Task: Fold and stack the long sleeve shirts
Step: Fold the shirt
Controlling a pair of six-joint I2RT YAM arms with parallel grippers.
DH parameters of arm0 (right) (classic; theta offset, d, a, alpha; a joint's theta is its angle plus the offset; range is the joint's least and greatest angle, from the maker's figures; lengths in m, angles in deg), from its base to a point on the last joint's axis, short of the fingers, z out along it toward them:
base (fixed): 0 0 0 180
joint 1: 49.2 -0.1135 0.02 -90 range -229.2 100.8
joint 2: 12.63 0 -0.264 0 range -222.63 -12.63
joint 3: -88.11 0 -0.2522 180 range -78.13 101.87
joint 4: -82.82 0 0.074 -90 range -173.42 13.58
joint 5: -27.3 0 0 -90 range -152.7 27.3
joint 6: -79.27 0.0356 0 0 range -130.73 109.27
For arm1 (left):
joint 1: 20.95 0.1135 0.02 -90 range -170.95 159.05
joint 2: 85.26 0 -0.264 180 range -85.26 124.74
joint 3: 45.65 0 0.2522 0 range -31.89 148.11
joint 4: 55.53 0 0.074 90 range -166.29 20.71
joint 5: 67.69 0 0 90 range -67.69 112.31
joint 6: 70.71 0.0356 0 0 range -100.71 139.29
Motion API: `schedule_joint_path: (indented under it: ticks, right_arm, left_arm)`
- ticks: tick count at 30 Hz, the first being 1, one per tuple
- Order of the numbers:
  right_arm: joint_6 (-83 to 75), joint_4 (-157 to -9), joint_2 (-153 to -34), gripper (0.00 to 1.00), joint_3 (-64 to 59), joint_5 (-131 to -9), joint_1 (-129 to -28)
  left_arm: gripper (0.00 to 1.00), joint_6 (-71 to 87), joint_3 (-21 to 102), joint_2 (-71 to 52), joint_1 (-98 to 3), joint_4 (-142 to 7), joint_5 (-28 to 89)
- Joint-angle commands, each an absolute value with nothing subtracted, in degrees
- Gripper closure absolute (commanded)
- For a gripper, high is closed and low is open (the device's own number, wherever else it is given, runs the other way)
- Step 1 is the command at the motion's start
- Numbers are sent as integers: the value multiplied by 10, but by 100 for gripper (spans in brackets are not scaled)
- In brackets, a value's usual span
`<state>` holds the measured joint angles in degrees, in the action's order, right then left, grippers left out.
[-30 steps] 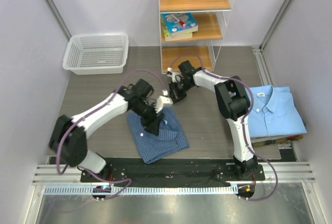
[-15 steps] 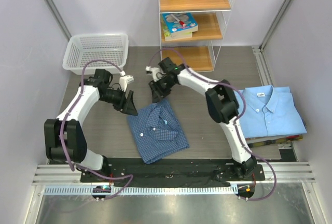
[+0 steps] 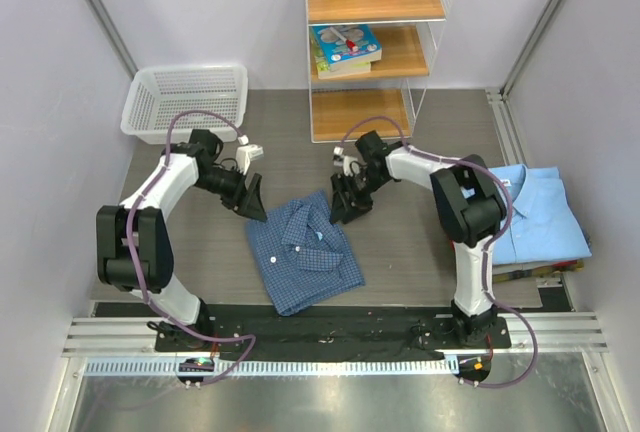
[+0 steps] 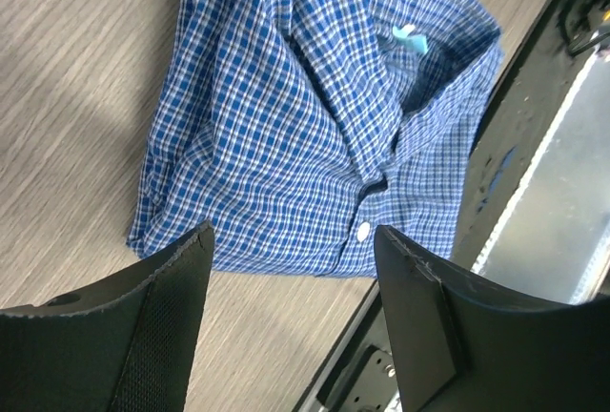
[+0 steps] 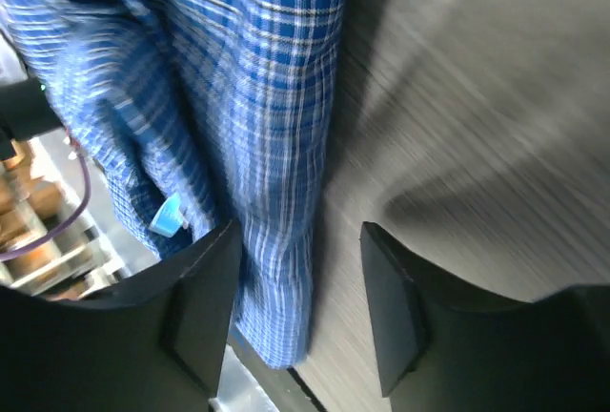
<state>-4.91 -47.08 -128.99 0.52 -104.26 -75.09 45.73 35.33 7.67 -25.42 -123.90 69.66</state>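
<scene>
Nearest the arm bases, the dark blue checked shirt (image 3: 303, 252) lies folded into a compact rectangle on the table (image 3: 400, 242), collar up and at its far end. A second ago both arms were bunched over that collar end. They have since pulled off to either side, and the cloth looks no different for it. The left gripper (image 3: 252, 199) now hangs just beside the shirt's far left corner, jaws spread with nothing between them. The right gripper (image 3: 346, 207), clamped tight a moment back, has opened and sits by the far right corner, and its own camera shows a wide stretch of the shirt, its edge running in between the parted fingers. I'd take that as the fold still being adjusted. Off to the right, well apart, the light blue shirt (image 3: 535, 217) lies folded too, so stacking one on the other seems to be what's left after that. Further back are the basket (image 3: 180, 134) and shelf (image 3: 370, 52).
</scene>
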Motion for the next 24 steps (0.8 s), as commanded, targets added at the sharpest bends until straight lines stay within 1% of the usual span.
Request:
schedule_joint_path:
  ticks: [1, 3, 4, 6, 7, 8, 9, 10, 12, 13, 14, 15, 17, 18, 20, 21, 23, 24]
  right_arm:
    - [-19, -513, -1334, 63, 27, -1095, -767]
    - [-43, -516, -1354, 87, 48, -1088, -779]
    - [-57, -505, -1382, 99, 87, -1079, -783]
    - [-109, -488, -1418, 99, 143, -1059, -793]
    - [-153, -470, -1439, 99, 230, -1052, -799]
    - [-190, -408, -1492, 99, 286, -1030, -819]
    - [-226, -373, -1516, 99, 341, -1023, -830]
    - [-315, -314, -1535, 99, 441, -1016, -845]
    - [-393, -277, -1573, 99, 511, -1004, -879]
    - [-475, -247, -1578, 99, 546, -1000, -890]
    - [-518, -241, -1573, 99, 553, -988, -901]
    - [-551, -242, -1565, 94, 551, -953, -920]
    - [-584, -284, -1538, 86, 531, -922, -925]
    - [-580, -299, -1532, 80, 529, -904, -915]
    - [-530, -332, -1519, 69, 540, -886, -897]
    - [-501, -338, -1506, 58, 545, -878, -889]
    - [-430, -339, -1483, 48, 538, -877, -863]
    - [-405, -340, -1451, 43, 524, -880, -854]
  left_arm:
    - [31, 500, 340, 42, -254, -1255, 685]
    - [31, 501, 336, 32, -253, -1258, 682]
    - [32, 502, 334, 29, -253, -1260, 682]
    - [33, 503, 326, 20, -252, -1260, 685]
    - [33, 505, 324, 17, -252, -1259, 687]
    - [33, 506, 320, 14, -251, -1257, 688]
    - [33, 505, 312, 11, -250, -1255, 687]
    - [33, 505, 309, 11, -246, -1254, 685]
    - [34, 498, 299, 10, -236, -1245, 684]
    - [34, 488, 296, 11, -226, -1238, 684]
    - [35, 475, 293, 14, -196, -1220, 700]
    - [35, 452, 291, 17, -175, -1215, 713]
    - [37, 421, 282, 32, -125, -1195, 745]
    - [38, 397, 281, 35, -112, -1188, 746]
    - [38, 385, 285, 45, -85, -1173, 736]
    - [38, 383, 288, 49, -80, -1166, 723]
    - [37, 389, 310, 74, -79, -1166, 698]
    - [37, 405, 325, 87, -79, -1199, 695]
